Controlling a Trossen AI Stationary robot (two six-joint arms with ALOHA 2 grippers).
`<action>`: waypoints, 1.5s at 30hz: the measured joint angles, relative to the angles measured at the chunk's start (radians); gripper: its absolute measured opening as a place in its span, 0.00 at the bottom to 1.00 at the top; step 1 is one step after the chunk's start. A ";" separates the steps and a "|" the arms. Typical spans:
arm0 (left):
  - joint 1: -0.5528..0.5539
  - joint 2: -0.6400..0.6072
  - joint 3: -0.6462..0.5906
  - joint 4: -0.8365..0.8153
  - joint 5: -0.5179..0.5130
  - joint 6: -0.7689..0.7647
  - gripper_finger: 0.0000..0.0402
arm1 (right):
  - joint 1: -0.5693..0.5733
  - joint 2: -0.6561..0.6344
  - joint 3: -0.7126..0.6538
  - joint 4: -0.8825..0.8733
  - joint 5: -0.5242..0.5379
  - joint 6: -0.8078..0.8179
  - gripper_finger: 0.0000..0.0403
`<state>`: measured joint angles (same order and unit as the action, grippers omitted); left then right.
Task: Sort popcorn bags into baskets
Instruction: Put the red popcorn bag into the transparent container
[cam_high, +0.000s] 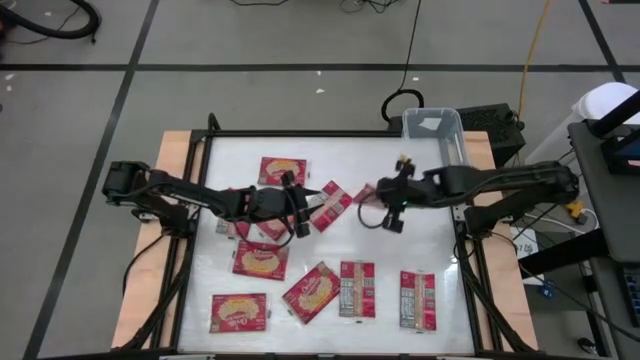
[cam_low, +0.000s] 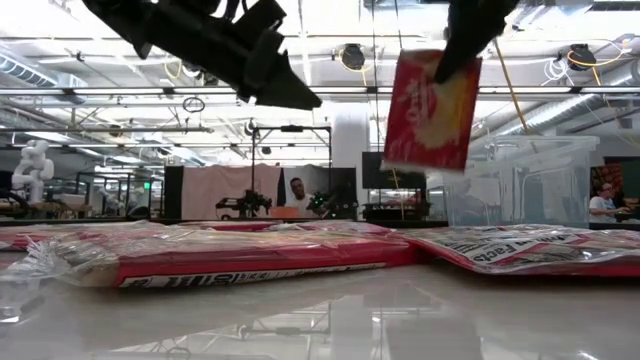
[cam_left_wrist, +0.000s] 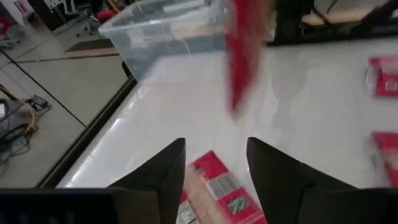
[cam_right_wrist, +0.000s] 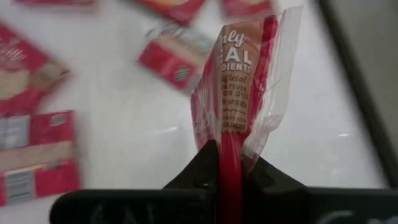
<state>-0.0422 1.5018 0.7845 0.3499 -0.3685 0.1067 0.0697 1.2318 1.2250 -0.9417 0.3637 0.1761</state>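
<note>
Your right gripper is pinched shut on the top edge of a flat red popcorn packet, which hangs clear above the table with its long axis upright. The clear plastic rectangular basket lies just beyond it at the table's far edge, so the right arm is much the nearer. Your left gripper stands part open and empty over another red packet lying flat on the glossy white tabletop, an open workshop behind.
</note>
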 joint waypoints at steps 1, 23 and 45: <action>0.002 0.001 0.000 -0.012 0.001 0.012 0.45 | 0.000 -0.012 0.020 -0.043 0.026 -0.019 0.04; 0.023 0.006 0.000 -0.142 0.006 -0.008 0.35 | -0.421 -0.050 0.330 -0.423 0.189 -0.563 0.04; -0.050 0.006 0.000 -0.172 0.005 -0.063 0.36 | -0.805 0.120 0.322 -0.526 -0.149 -0.605 0.04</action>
<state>-0.0919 1.5078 0.7845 0.1783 -0.3634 0.0439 -0.7351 1.3521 1.5467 -1.4681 0.2144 -0.4286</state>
